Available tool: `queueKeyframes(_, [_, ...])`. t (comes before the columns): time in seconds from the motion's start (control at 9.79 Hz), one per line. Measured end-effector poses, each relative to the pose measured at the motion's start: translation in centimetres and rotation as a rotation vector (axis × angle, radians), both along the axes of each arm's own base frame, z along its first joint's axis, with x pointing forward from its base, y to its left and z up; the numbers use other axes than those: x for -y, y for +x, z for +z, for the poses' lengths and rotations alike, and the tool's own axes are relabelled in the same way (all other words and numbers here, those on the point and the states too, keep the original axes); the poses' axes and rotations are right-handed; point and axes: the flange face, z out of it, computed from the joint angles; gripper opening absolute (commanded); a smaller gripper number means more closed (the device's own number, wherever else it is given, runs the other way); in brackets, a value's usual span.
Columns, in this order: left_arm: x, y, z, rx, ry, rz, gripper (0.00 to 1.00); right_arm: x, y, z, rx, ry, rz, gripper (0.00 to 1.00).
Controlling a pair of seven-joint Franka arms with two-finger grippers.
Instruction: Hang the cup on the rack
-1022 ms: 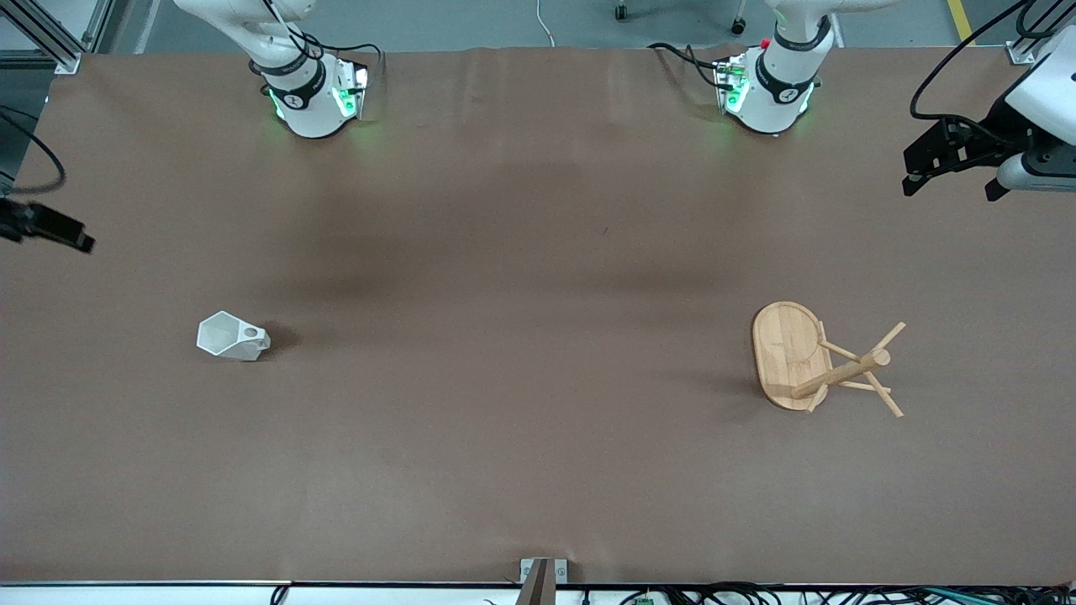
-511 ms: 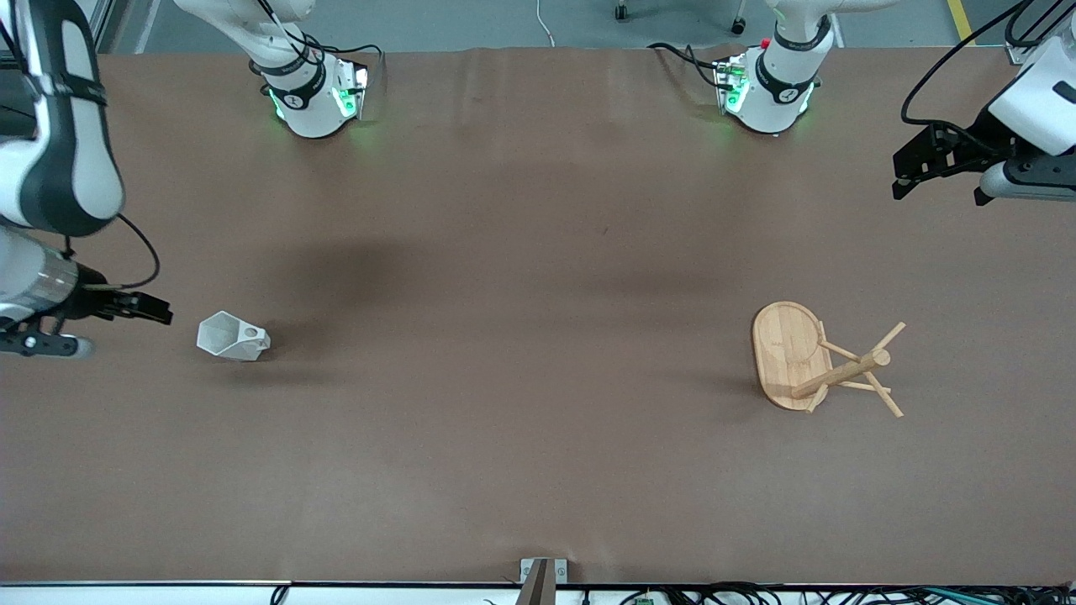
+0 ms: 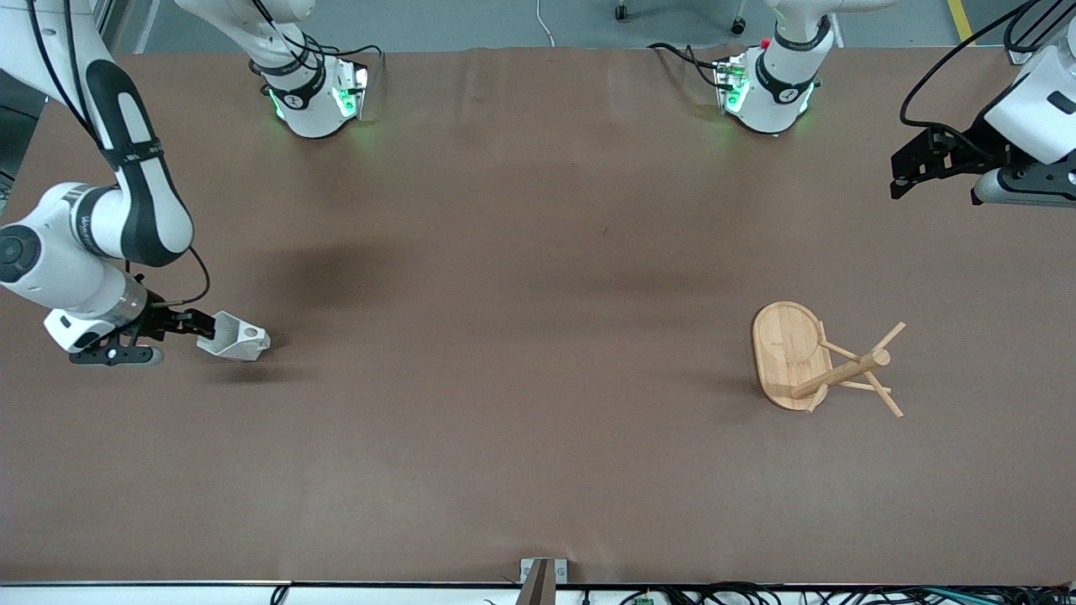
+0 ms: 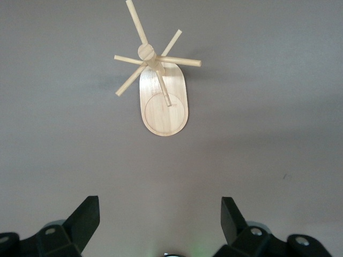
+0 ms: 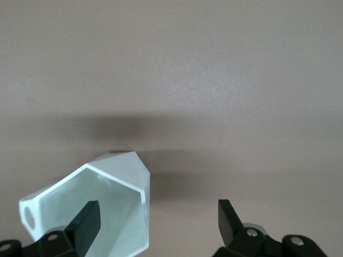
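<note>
The white faceted cup stands upright on the brown table, toward the right arm's end, its hexagonal mouth facing my right gripper. That gripper is low and open. In the right wrist view, one finger is inside the cup mouth and the other is outside, so the gripper straddles the cup's wall. The bamboo rack stands toward the left arm's end. My left gripper waits open and empty, up over that end. The left wrist view shows the rack ahead of the open gripper.
The table is covered in brown paper. The two arm bases stand along the edge farthest from the front camera. A small metal bracket sits at the nearest edge.
My right arm has swung in from the table's end and brought its open gripper down to the cup's mouth. My left gripper has shifted slightly. The cup and rack have not moved.
</note>
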Motion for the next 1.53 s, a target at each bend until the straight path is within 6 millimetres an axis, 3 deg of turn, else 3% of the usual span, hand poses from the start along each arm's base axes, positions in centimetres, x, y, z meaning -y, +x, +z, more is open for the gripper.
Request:
queueKeyframes(0.31, [-0.5, -0.3, -0.2, -0.026, 0.003, 0.008, 1.0, -0.2, -0.3, -2.2, 0.002, -0.001, 0.006, 0.69])
queueKeyframes(0.92, [-0.3, 0.0, 0.2, -0.018, 0.001, 0.006, 1.0, -0.5, -0.2, -3.7, 0.004, -0.001, 0.013, 0.0])
queueKeyframes(1.33, [0.4, 1.2, 0.9, 0.005, -0.007, -0.011, 1.0, -1.5, 0.4, -2.9, -0.013, 0.005, 0.053, 0.0])
queueKeyframes(1.43, [0.9, 1.3, 0.9, 0.003, -0.017, -0.022, 1.0, -2.0, 1.3, -1.6, -0.058, 0.016, 0.077, 0.0])
queueKeyframes(1.53, [1.8, 1.3, 0.8, 0.0, -0.035, -0.037, 1.0, -2.6, 3.0, 1.2, -0.091, 0.025, 0.09, 0.0])
